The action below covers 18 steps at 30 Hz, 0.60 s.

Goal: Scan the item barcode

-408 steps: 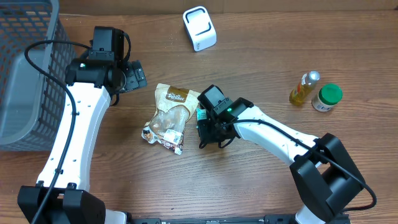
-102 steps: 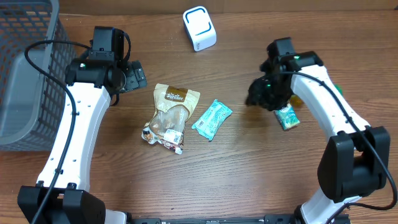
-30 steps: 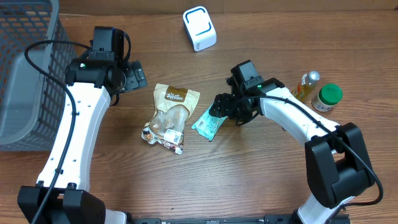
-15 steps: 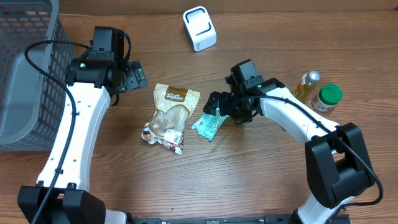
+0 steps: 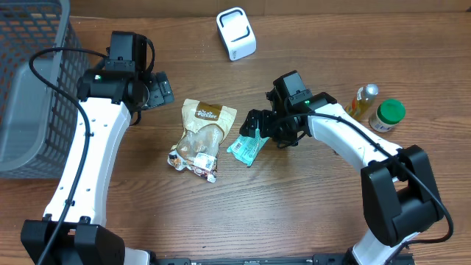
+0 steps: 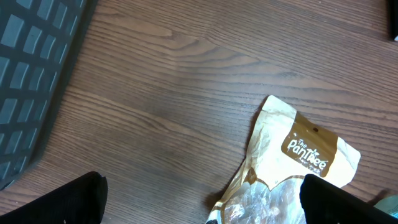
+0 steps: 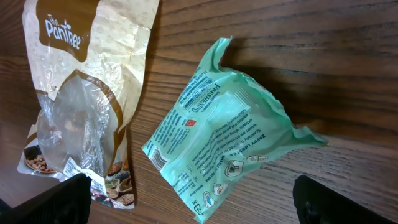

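Overhead, your right gripper (image 5: 257, 126) hangs spread wide over the green packet (image 5: 251, 145), midway between the near and far edges of the table (image 5: 309, 221) beside the snack bag (image 5: 200, 138); close off-centre and you may crumple it or snag that bag.

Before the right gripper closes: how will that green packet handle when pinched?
Likely floppy: the green packet is crinkled film, puffed mid-body, so it should deform. Probably light. The glossy film may slip; its flat sealed ends look easier to pinch.
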{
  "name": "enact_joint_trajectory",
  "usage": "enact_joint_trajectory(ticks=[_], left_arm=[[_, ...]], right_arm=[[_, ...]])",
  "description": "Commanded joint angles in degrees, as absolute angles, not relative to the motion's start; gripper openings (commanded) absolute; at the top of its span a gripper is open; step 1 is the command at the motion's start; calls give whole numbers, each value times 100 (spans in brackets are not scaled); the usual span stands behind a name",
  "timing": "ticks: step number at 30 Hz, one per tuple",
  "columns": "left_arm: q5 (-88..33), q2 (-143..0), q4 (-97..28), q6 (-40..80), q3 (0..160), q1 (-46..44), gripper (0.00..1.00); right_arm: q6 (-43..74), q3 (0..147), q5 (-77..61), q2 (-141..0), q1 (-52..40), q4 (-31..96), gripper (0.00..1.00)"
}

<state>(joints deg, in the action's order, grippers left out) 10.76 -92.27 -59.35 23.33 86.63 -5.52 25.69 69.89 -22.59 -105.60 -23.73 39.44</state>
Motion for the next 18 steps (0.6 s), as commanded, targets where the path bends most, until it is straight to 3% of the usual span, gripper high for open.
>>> enact_joint_trajectory(ticks=[1, 18], left_arm=[[1092, -9220, -5935, 2182, 8722, -569, 99], [1092, -9220, -5935, 2182, 8722, -569, 99]], right_arm=[[2574, 6932, -2303, -10551, -2405, 3876, 100], [2875, 6613, -1850, -10556, -2405, 3592, 100]])
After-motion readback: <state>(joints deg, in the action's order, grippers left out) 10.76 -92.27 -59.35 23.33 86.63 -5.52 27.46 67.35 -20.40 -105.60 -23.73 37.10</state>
